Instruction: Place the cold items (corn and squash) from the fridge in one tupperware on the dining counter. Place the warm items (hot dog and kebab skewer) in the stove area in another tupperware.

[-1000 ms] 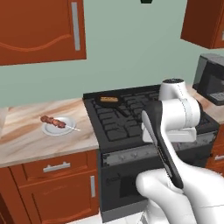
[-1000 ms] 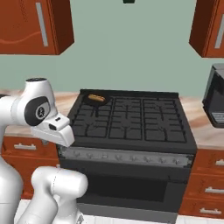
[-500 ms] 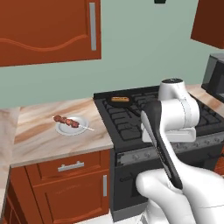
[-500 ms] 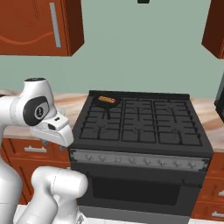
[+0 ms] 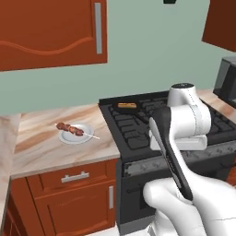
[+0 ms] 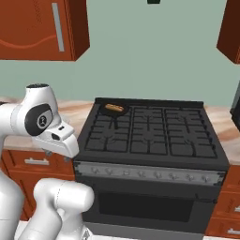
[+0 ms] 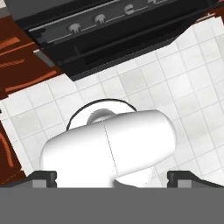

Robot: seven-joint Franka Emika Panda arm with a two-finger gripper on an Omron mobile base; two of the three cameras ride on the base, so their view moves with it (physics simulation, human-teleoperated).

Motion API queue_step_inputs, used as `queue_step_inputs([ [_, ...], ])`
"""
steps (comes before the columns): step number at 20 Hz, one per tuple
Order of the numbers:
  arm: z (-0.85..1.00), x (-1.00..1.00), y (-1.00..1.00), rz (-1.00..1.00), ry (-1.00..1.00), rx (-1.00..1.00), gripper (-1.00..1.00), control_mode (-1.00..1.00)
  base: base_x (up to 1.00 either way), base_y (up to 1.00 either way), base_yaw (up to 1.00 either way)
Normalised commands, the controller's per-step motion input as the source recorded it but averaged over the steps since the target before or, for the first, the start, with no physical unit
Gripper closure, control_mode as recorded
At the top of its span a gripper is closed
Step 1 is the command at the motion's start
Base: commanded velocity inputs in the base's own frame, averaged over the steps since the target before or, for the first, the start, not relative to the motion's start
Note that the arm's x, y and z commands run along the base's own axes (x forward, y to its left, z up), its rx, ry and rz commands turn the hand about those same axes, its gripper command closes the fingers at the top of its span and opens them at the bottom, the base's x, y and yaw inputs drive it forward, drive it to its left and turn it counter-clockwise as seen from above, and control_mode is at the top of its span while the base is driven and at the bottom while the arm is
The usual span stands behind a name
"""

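Rolling along the kitchen front here: compared with a second ago, both base views slid sideways as a whole, so read that as the base driving, not as any food moving. Now parked nearly square to the stove [image 6: 150,136], with more of the tabletop [image 5: 46,152] to its left brought into the left base view. Spot the hot dog [image 6: 115,108] at the rear left burner, lying in what looks like a small dark pan [image 6: 114,114], well back from the front edge. Find the kebab skewer [image 5: 70,129] across a white plate [image 5: 85,137] on that tabletop, just beside the stove. Nothing picked up yet. Tucked low and pointing down at the tiled floor [image 7: 175,87] in front of the oven door [image 7: 109,30], the tool [image 7: 116,177] with tips spread wide and nothing between them. Good news for the warm half of the job: both items probably within reach from this stand. Next, most likely, unfold the arm and go for one of them, minding the long stretch over the grates to that back burner.
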Motion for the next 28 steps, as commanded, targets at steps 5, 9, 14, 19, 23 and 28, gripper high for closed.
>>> queue_step_inputs([
  [5,0.0,0.0,0.0,0.0,0.0,0.0,-1.0,1.0,0.49,0.0,0.0],
  [9,0.0,0.0,0.0,0.0,0.0,0.0,-1.0,1.0,0.39,0.0,0.0],
  [14,0.0,0.12,0.0,0.0,0.01,0.0,-1.0,-1.0,0.16,0.0,0.0],
  [19,0.02,0.44,0.0,0.05,0.04,0.0,-1.0,-1.0,0.0,0.0,0.0],
  [23,0.15,0.67,0.0,0.2,-0.01,0.0,-1.0,-1.0,0.0,0.0,0.0],
  [28,0.05,1.0,-0.11,0.25,-0.01,0.0,-1.0,-1.0,0.0,0.0,0.0],
])
